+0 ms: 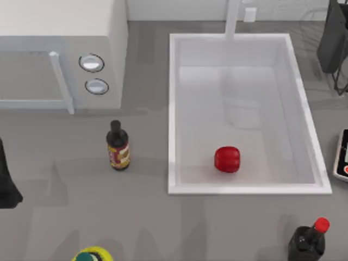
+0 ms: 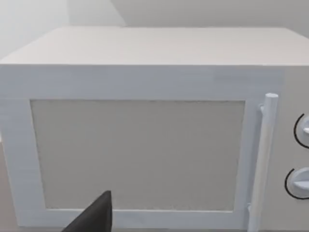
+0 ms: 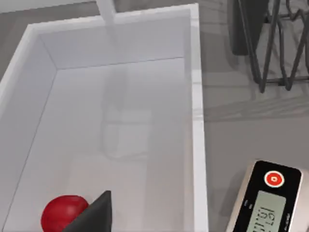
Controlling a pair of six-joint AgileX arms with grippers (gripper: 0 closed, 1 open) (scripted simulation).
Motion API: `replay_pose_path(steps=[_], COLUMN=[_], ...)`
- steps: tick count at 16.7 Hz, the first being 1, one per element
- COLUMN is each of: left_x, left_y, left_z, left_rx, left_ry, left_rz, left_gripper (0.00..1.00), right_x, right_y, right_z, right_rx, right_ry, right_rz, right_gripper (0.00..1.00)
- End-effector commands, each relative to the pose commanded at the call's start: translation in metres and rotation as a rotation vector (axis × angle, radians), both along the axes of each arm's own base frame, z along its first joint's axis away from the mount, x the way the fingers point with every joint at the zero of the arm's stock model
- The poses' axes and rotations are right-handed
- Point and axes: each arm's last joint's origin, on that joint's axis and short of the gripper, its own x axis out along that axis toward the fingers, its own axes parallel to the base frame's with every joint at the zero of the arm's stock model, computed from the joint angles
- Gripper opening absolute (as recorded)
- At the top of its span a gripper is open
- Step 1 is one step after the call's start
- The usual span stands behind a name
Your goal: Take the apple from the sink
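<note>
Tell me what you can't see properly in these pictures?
- Left gripper: one dark fingertip shows in the left wrist view, the rest cut off by the edge.
- Right gripper: the same in the right wrist view, partly covering the apple.
- Yellow-topped thing: cut by the top view's edge.

left arm (image 1: 7,182): parked at table's left edge | right arm: off-frame
</note>
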Motion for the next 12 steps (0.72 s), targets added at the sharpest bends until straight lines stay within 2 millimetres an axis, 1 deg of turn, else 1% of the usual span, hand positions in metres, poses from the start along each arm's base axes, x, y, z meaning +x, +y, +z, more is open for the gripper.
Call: replay_pose_path(steps=[3,6,7,9,12], left_x=[0.000,0.000,0.000,0.000,0.000], left_y=[0.000,0.000,0.000,0.000,0.000], left_z=[0.000,0.000,0.000,0.000,0.000], left_rx=[0.000,0.000,0.000,0.000,0.000], left_ry=[0.000,0.000,0.000,0.000,0.000], left_rz=[0.000,0.000,0.000,0.000,0.000], left_gripper=[1.00,1.00,1.00,1.00,1.00], right_x=[0.039,0.091,0.109,0.144,0.188], right_y=[0.019,0.048,0.060,0.087,0.129], right_z=[0.026,0.039,0.039,0.033,0.010], right_rx=[0.034,0.037,0.031,0.009,-0.042], right_ry=[0.224,0.449,0.520,0.656,0.827], right_rz=[0.023,0.037,0.040,0.042,0.042], right_gripper=[1.00,1.00,1.00,1.00,1.00])
